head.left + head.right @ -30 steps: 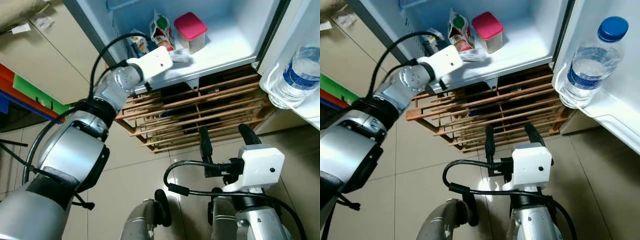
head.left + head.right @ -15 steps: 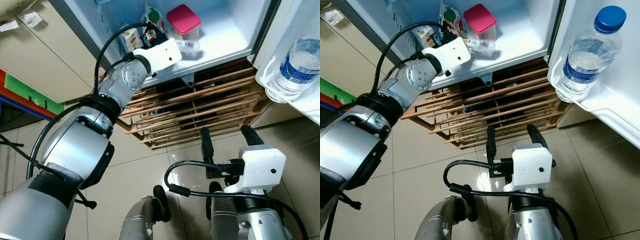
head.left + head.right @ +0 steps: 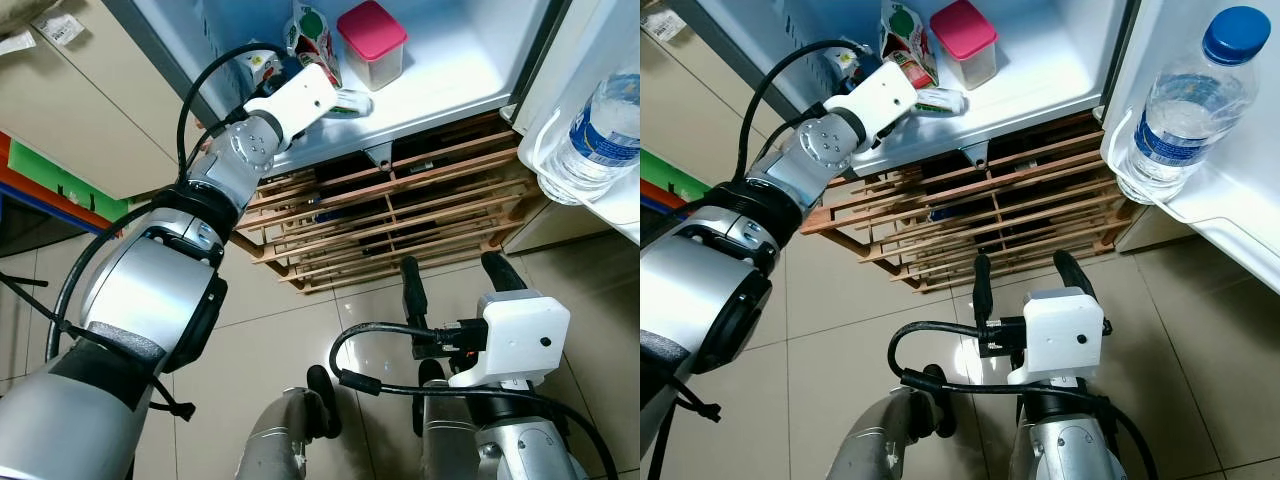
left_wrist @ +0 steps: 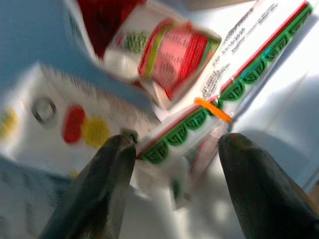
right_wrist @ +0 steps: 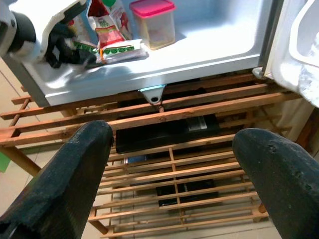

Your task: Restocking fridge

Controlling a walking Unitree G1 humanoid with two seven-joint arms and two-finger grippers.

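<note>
My left gripper (image 4: 174, 149) reaches into the open fridge, low over its white bottom shelf (image 3: 440, 80). It is open, a finger (image 4: 99, 189) on each side of the near end of a white packet with green and red trim (image 4: 209, 112), which lies flat on the shelf (image 3: 940, 100). Behind the packet stand a red and green carton (image 3: 310, 30) and a clear tub with a pink lid (image 3: 372, 40). My right gripper (image 3: 455, 285) hangs open and empty over the floor in front of the fridge.
A second carton (image 3: 262, 62) stands at the shelf's left. The open door on the right holds a water bottle (image 3: 605, 130) in its rack. A wooden slatted pallet (image 3: 400, 210) lies under the fridge. Beige cabinets (image 3: 90, 110) stand to the left.
The packet was carried in over the shelf by my left gripper; now it rests on the shelf with the fingers apart around its end. The right arm has stayed put.
</note>
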